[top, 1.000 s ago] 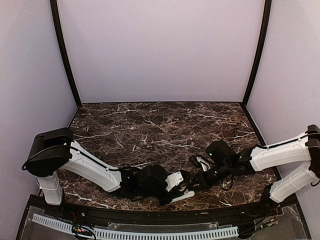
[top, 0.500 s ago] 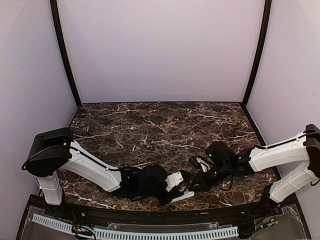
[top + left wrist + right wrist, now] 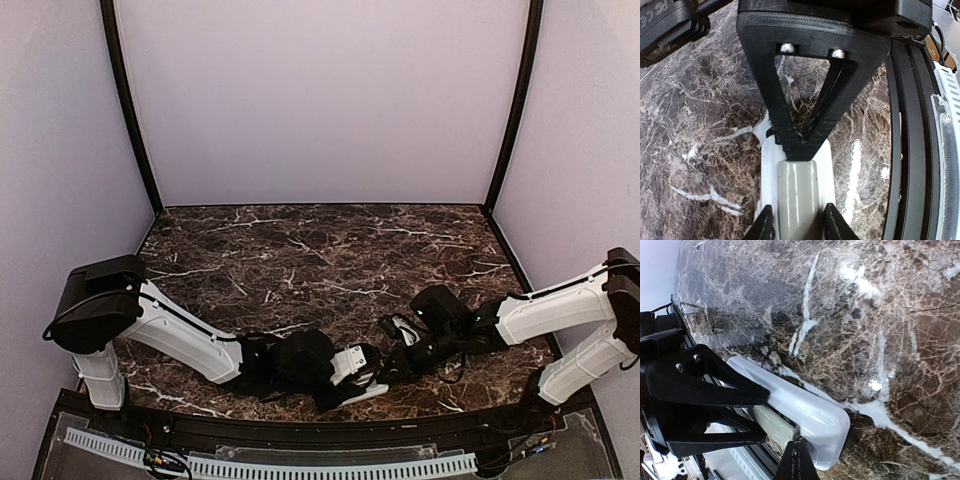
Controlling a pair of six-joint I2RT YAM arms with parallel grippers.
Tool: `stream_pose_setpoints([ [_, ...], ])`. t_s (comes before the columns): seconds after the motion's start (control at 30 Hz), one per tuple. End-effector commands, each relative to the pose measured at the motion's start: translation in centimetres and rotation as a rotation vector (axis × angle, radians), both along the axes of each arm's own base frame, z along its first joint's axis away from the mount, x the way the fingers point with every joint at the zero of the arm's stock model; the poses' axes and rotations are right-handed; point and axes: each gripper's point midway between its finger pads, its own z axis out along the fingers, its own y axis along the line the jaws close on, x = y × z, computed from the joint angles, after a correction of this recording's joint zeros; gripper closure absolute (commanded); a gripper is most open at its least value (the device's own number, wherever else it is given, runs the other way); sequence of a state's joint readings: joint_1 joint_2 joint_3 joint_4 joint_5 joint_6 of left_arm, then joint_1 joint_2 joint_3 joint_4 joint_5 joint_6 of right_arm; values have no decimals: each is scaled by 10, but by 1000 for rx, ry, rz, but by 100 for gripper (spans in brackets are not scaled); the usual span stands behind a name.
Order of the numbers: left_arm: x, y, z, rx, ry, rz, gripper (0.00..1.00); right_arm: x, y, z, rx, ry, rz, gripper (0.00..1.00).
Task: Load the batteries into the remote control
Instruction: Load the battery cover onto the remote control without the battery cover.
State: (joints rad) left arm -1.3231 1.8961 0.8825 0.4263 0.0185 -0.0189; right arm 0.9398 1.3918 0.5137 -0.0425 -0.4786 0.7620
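Note:
The white remote control point(image 3: 826, 165) point(image 3: 810, 412) lies on the marble by the near edge, a grey flat cover point(image 3: 797, 200) set in its upper face. No batteries show. My left gripper point(image 3: 799, 220) straddles the grey cover with its jaws slightly apart, and a sliver of white shows beside the left fingertip point(image 3: 766, 225). My right gripper point(image 3: 799, 452) is shut with nothing in it. Its joined tips rest at the end of the grey cover point(image 3: 771, 426), on the remote. In the top view the two grippers meet over the remote control point(image 3: 362, 393).
The table's black front rail point(image 3: 912, 150) runs just beside the remote, with a white slotted strip point(image 3: 270, 466) beyond it. The lilac back wall point(image 3: 320, 100) and side walls close in the marble table point(image 3: 320, 250).
My left jaws have eased slightly apart around the grey cover. The right arm has crept a little to the left, its gripper staying at the remote's end.

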Motion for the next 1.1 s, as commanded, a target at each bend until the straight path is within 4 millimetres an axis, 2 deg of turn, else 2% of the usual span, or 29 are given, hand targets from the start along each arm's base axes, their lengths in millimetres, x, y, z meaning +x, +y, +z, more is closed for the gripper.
stream_pose_setpoints([
  [0.0, -39, 54, -64, 281, 138, -88, 67, -9, 7, -5, 27, 16, 33, 100],
  [0.5, -38, 56, -68, 297, 139, -79, 60, -8, 7, -9, -9, 1, 22, 100],
  [0.67, -37, 55, -67, 300, 137, -80, 54, -5, -10, -23, -151, 0, -7, 100],
  [0.77, -37, 57, -68, 308, 134, -76, 51, -1, -13, -20, -179, -17, -17, 100],
  [1.07, -35, 60, -64, 304, 127, -66, 50, 1, -12, -5, -183, -45, 1, 90],
])
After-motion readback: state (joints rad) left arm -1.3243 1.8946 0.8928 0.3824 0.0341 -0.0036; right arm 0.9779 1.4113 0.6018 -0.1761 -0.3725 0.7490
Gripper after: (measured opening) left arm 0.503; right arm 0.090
